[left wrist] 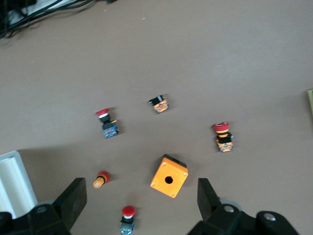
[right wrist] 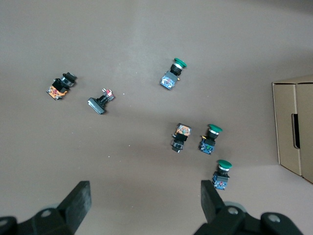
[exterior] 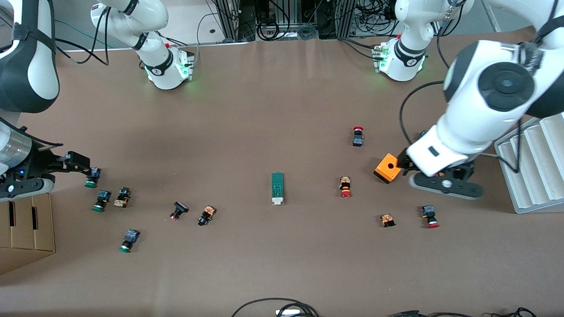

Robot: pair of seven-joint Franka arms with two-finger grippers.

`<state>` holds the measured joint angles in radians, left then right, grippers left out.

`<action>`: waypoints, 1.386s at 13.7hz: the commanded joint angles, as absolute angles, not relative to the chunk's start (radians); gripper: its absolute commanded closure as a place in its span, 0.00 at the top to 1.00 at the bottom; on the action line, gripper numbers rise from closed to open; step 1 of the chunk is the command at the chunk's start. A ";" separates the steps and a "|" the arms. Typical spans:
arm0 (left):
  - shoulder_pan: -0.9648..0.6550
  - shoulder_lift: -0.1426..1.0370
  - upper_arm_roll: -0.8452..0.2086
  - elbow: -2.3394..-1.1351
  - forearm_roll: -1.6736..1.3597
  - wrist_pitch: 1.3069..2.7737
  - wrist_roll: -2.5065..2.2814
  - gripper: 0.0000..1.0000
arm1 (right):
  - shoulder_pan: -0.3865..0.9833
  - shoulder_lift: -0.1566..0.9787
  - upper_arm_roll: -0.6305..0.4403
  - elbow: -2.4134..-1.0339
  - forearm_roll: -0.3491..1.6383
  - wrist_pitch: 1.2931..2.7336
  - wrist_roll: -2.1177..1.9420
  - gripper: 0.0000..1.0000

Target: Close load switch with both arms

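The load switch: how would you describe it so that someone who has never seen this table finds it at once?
Look at the middle of the brown table, between the two scattered clusters of push buttons. The load switch lies alone there, flat on the surface, roughly midway between the two arms' ends. It is a narrow green block with a white end, longer than any button and without a round cap.

I can make out no words, numbers or brand names anywhere I look, not on the load switch (exterior: 277,188), the orange box (exterior: 387,167) or the cardboard box (exterior: 26,229). The only sign I see is a small white emblem on the black band at each of my arm bases (exterior: 412,62), too small to read.
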<state>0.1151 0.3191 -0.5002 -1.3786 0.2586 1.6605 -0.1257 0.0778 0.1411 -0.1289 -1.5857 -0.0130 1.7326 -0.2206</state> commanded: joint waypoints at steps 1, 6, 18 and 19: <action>0.162 0.296 -0.509 -1.391 0.239 1.632 -0.117 1.00 | 0.074 0.129 -0.132 -1.574 0.003 1.712 -0.230 1.00; 0.043 0.175 -0.272 -1.474 0.120 1.643 -0.104 1.00 | 0.052 0.135 -0.133 -1.574 0.009 1.715 -0.233 1.00; -0.122 -0.051 0.041 -1.764 0.028 1.740 -0.038 1.00 | 0.052 0.140 -0.132 -1.574 0.009 1.717 -0.235 1.00; -0.123 -0.046 0.047 -1.763 0.025 1.740 -0.037 1.00 | 0.052 0.140 -0.132 -1.574 0.009 1.717 -0.235 1.00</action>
<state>-0.0704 -0.0247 -0.0153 -1.7326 0.0369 1.7262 -0.0265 0.0572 0.1343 -0.1313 -1.5866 -0.0130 1.7325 -0.2215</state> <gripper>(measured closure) 0.000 0.000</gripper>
